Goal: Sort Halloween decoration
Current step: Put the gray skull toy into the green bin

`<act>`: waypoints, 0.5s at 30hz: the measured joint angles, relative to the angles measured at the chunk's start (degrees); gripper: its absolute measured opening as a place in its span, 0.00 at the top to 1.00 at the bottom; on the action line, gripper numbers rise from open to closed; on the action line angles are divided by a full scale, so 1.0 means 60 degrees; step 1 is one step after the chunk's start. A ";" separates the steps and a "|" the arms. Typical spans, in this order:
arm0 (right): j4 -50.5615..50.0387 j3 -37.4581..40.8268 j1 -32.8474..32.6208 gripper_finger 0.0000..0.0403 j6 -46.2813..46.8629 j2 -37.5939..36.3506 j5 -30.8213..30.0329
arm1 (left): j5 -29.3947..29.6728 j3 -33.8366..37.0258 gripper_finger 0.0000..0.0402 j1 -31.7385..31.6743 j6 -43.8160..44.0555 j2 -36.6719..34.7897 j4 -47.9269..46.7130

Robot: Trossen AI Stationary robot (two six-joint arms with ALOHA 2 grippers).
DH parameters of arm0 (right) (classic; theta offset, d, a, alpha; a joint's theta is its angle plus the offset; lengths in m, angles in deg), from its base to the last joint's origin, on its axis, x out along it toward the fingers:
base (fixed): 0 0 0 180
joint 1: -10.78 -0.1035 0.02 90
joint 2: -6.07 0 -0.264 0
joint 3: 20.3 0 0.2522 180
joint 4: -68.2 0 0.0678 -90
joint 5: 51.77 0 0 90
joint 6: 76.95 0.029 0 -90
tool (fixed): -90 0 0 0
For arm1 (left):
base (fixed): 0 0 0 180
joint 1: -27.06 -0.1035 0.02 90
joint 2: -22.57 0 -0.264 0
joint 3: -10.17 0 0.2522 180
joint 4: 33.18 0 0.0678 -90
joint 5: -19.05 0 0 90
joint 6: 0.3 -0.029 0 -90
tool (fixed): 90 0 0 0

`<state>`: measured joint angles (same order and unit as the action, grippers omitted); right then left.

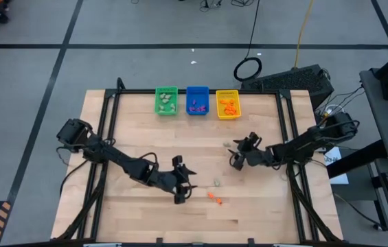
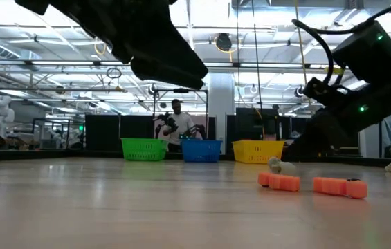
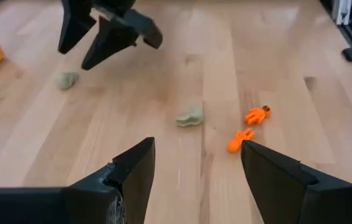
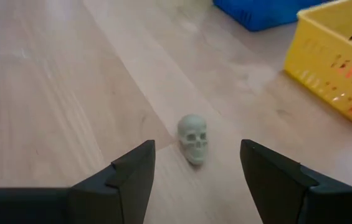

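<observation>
Both pairs of jaws stand partly open and hold nothing. The left gripper hangs over the table near its middle, toward the front edge. Its fingers frame a pale trinket and two orange trinkets lying on the bare wood just ahead of them. In the high view these three pieces lie just to the right of the left gripper, the pale one nearer the back edge than the orange pair.

The right gripper hangs right of centre, closer to the back edge. Directly ahead of its open fingers lies a pale skull, apart from both.

Three bins stand in a row along the back edge: a green bin, a blue bin and a yellow bin. Each already contains small trinkets: pale ones in the green, purple in the blue, orange in the yellow.

A person shows in the room beyond the table.
</observation>
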<state>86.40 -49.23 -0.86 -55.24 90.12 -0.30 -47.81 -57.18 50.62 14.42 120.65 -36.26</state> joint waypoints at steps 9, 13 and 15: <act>0.0691 0.0088 0.1094 0.45 -0.0738 0.0219 0.1537 | -0.0004 0.0004 0.41 0.0141 -0.0003 0.0001 0.0672; 0.0719 0.0084 0.1444 0.45 -0.0725 0.0528 0.2017 | -0.0004 0.0004 0.41 0.0141 -0.0003 0.0001 0.0663; 0.0822 0.0082 0.1555 0.45 -0.0731 0.0727 0.2227 | -0.0008 0.0004 0.41 0.0149 -0.0003 0.0001 0.0668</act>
<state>91.33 -48.73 8.48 -59.63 94.48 13.06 -47.86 -57.15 51.51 14.40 120.65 -32.25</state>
